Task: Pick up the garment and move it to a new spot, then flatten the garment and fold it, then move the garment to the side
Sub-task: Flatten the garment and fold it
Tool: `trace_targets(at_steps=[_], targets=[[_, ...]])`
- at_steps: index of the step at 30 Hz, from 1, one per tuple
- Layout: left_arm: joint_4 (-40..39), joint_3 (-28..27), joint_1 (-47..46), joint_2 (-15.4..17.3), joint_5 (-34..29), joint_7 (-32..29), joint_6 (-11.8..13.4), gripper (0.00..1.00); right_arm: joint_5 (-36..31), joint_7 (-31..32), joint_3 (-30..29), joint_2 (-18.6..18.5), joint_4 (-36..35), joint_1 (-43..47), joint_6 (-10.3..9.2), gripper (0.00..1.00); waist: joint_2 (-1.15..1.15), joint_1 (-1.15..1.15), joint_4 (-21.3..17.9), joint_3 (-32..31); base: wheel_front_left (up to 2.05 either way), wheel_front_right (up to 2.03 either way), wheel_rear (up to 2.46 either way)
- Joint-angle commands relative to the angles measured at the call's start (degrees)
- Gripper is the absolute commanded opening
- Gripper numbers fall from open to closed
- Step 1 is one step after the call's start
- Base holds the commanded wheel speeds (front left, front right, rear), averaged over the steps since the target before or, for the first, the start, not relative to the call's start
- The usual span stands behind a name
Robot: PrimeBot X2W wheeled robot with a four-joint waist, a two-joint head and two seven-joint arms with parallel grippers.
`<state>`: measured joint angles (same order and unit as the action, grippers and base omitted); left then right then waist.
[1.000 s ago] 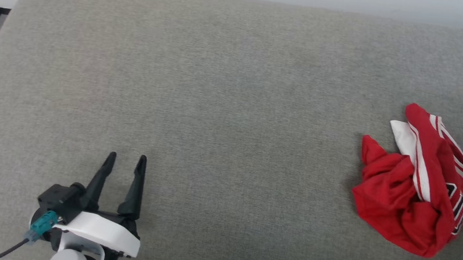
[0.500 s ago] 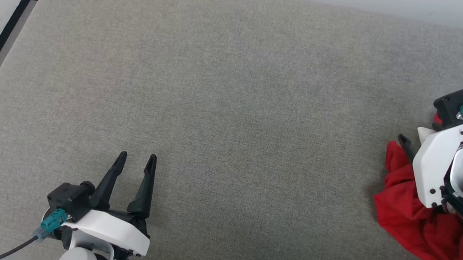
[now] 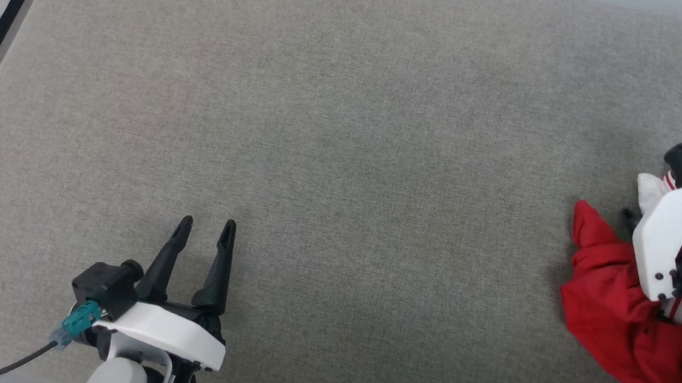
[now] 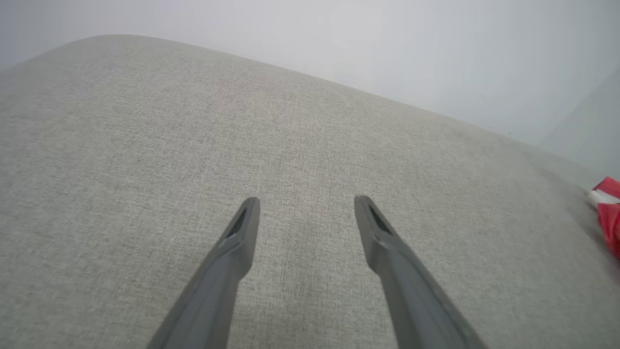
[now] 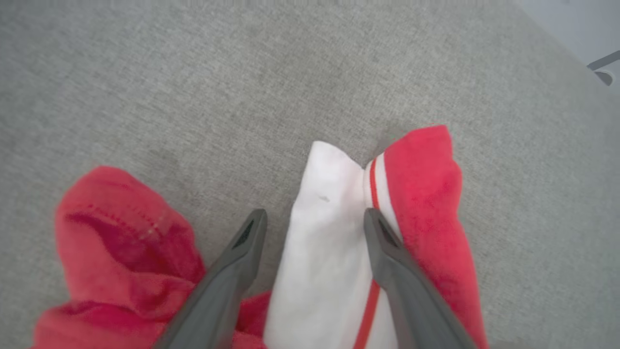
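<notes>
Grey cushion [image 3: 346,125], crumpled garment [image 3: 605,310], right end effector [image 5: 315,215] spread astride its white sleeve [image 5: 324,261]

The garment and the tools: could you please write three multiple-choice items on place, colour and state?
1. In the head view, where on the grey cushion does the garment lie?
A. far left
B. centre
C. far right
2. What colour is the cloth between the fingers of the right tool?
A. white
B. black
C. blue
3. How is the left tool?
A. open, empty
B. shut on cloth
C. shut on a cable
Answers: 1 C, it lies bunched at the right edge; 2 A, a white fold lies there; 3 A, its fingers stand apart over bare cushion.
</notes>
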<state>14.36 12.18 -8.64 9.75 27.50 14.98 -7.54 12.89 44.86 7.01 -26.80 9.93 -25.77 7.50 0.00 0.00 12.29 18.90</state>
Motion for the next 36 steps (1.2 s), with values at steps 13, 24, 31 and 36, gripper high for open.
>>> trace_targets(at_steps=[13, 24, 31, 36], targets=[[0.1, 1.1, -0.8, 0.4, 0.8, 0.3, 0.1, 1.00, -3.5, -0.3, -0.9, 1.6, 2.2, -1.3, -0.02, 0.00, 0.00, 0.00, 0.7, 0.0, 0.00, 0.00, 0.00], [0.4, 1.0, 0.5, -0.3, 0.9, 0.3, 0.1, 1.00, 6.0, -3.6, 5.5, 7.6, -6.4, -2.8, -0.02, 0.00, 0.00, 0.00, 0.8, -1.8, 0.00, 0.00, 0.00], [0.6, 1.9, -0.5, -1.1, 1.3, 0.3, 0.1, 1.00, 8.5, -7.5, 13.2, 13.0, -3.0, -8.9, -0.01, 0.00, 0.00, 0.00, 2.8, -1.6, 0.00, 0.00, 0.00], [0.9, 2.5, -1.0, -1.6, 1.6, 0.3, 0.1, 1.00, 8.2, -12.5, 16.9, 16.4, 6.5, -13.2, 0.00, 0.00, 0.00, 0.00, 4.9, -0.9, 0.00, 0.00, 0.00]])
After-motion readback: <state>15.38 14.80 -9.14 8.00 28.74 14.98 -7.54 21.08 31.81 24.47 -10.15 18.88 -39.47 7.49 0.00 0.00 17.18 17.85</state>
